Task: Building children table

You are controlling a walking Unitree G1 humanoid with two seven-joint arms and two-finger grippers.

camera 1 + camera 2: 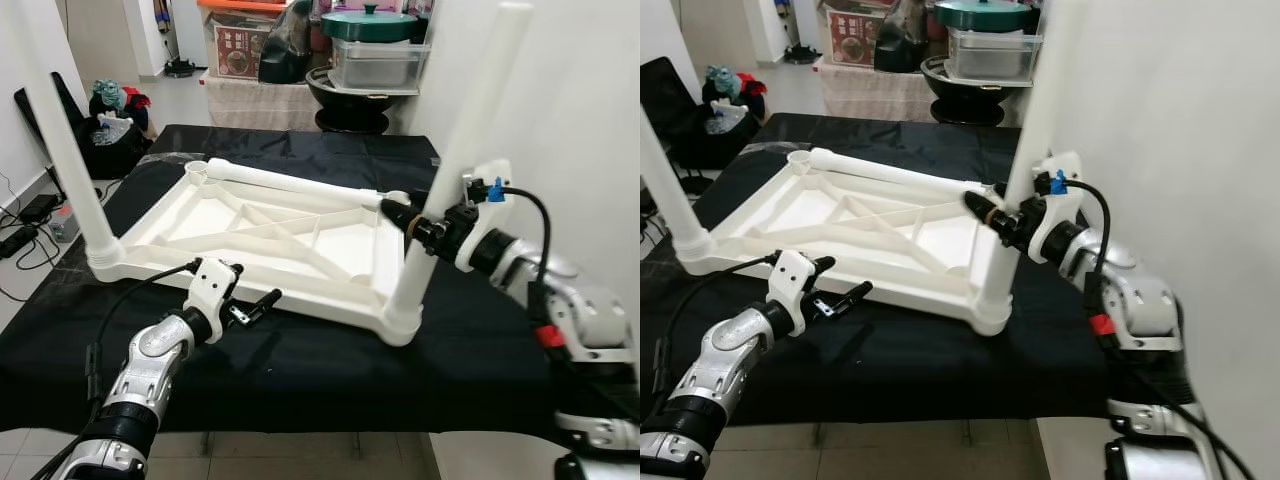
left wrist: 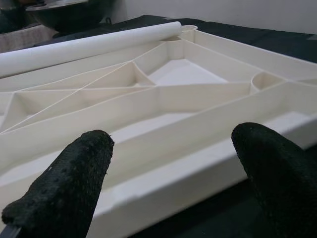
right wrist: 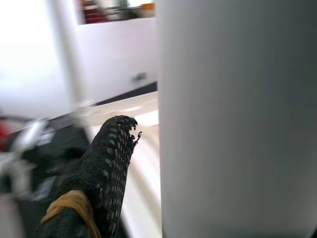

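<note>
An upturned white tabletop (image 1: 260, 235) lies on a black-clothed table (image 1: 300, 360). The right gripper (image 1: 405, 218) is open at the upright near-right leg (image 1: 450, 180), its long axis vertical. The left gripper (image 1: 255, 305), fingers spread and empty, faces the tabletop's near edge.

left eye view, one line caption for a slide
Right end effector is open at an upright leg on the upturned white tabletop.

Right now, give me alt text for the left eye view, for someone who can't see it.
A white plastic children's table top lies upside down on a black-covered table, two legs standing upright in its near corners. The right gripper is open at the near-right leg; the left gripper hovers open by the near edge. A third leg lies along the far side.
</note>
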